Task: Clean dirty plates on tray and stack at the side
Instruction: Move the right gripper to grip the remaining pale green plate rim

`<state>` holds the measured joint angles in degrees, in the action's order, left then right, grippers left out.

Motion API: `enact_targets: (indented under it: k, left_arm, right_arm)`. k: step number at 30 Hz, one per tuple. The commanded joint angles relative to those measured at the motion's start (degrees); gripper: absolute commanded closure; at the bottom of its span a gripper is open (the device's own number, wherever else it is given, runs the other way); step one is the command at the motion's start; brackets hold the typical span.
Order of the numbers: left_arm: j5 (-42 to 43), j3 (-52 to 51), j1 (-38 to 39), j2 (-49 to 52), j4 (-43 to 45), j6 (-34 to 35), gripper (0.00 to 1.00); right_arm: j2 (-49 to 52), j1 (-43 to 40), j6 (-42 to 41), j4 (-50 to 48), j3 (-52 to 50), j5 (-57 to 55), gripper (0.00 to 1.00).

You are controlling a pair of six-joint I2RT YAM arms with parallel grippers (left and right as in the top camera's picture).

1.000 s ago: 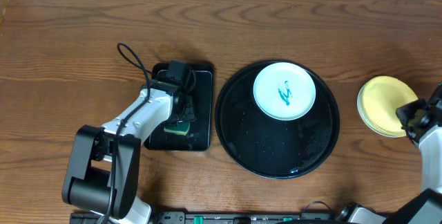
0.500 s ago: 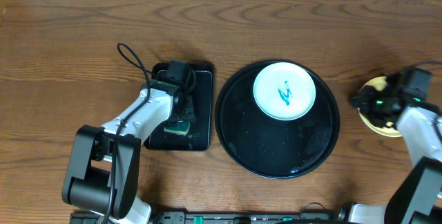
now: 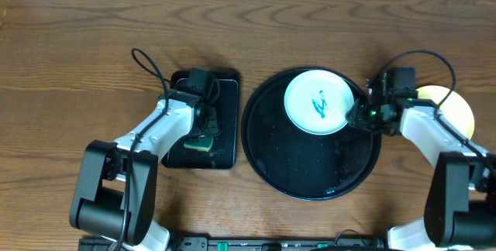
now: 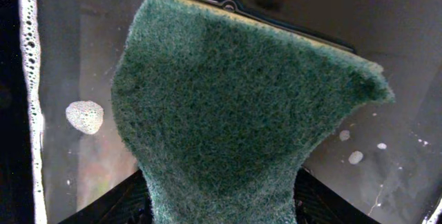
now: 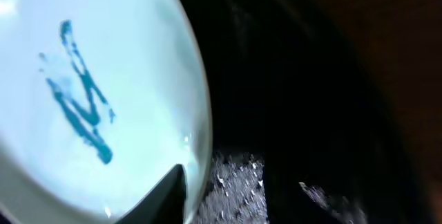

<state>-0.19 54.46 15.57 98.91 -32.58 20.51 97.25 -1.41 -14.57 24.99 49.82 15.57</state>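
Observation:
A white plate with a teal scribble stain lies in the far part of the large round black tray. My right gripper is open at the plate's right rim. In the right wrist view one finger lies over the plate, and the gripper straddles the rim above the wet tray floor. A pale yellow plate lies on the table right of the tray, partly hidden by my right arm. My left gripper is part open around the green sponge.
A small rectangular black tray stands left of the round tray, and my left gripper holds the sponge over it. Its wet floor carries foam spots. A black cable loops off the left arm.
My right arm has swung left from the yellow plate to the right rim of the white plate on the tray. The left arm and the sponge have not moved.

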Motion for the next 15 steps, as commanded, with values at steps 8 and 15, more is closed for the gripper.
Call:
enact_targets:
  k: [8, 15]
  left_arm:
    - [-0.48, 0.83, -0.17, 0.11, -0.15, -0.33, 0.38]
    - [-0.48, 0.83, -0.17, 0.11, -0.15, -0.31, 0.38]
  right_arm:
    - [2.38, 5.77, -1.29, -1.33, 0.66, -1.62, 0.95]
    - [2.4, 10.16, -1.92, -0.98, 0.66, -1.81, 0.99]
